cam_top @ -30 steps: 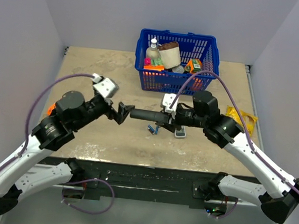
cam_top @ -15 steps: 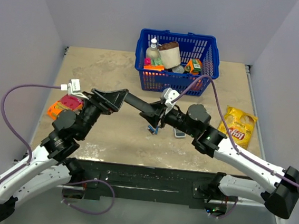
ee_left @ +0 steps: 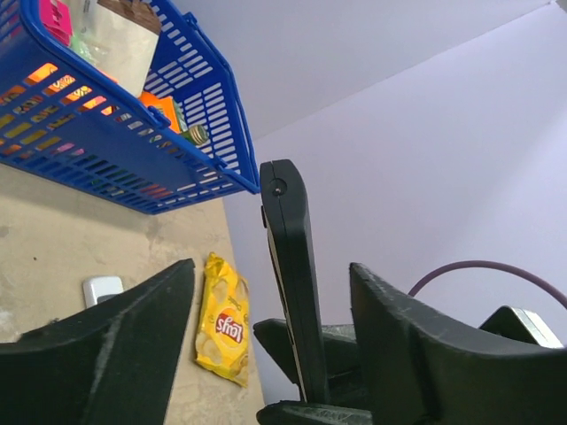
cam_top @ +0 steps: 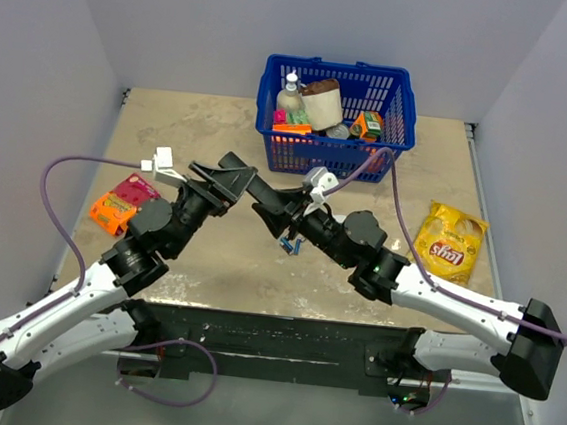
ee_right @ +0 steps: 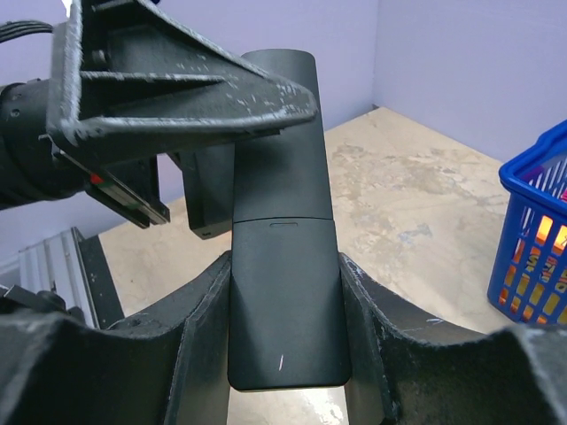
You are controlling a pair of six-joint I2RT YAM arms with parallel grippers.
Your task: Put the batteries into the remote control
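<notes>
- Here, the remote control (cam_top: 273, 199) is off the worktop (cam_top: 228, 267), held tilted in the air above its middle, in front of the blue basket (cam_top: 309, 155) at the far edge.
- The right gripper (ee_right: 283, 266) clamps it, 1 finger pressed on each long side.
- The left gripper (ee_left: 270, 274) straddles its free end with jaws parted, a gap on both sides, gripping nothing.
- The batteries (cam_top: 292, 243) lie on the worktop near its middle.
- A yellow chip bag (cam_top: 446, 243) lies near the right edge, and an orange packet (cam_top: 119, 202) near the left edge.
</notes>
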